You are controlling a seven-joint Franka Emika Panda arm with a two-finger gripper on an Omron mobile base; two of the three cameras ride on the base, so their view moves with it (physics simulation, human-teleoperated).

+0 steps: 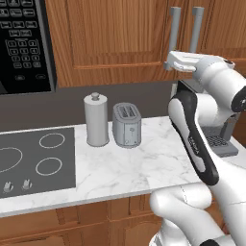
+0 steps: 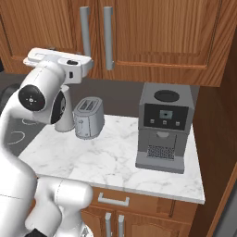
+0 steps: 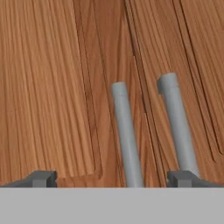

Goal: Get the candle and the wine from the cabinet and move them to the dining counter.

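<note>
The brown wooden wall cabinet (image 1: 115, 33) hangs above the worktop with both panelled doors shut. Its two long grey bar handles stand side by side, the left handle (image 3: 127, 135) and the right handle (image 3: 177, 118). My gripper (image 3: 113, 178) is open and raised to handle height, a short way in front of the doors and touching nothing. The left handle lies between my fingertips (image 3: 41, 178) in the hand view. The same handles show in the right base view as left handle (image 2: 84, 30) and right handle (image 2: 108, 37). The candle and the wine are hidden. The dining counter is out of view.
On the marble worktop (image 1: 139, 168) stand a tall grey canister (image 1: 96, 120) and a toaster (image 1: 127, 125). A coffee machine (image 2: 164, 125) sits to the right. A cooktop (image 1: 33, 161) lies at the left under a black microwave (image 1: 24, 43).
</note>
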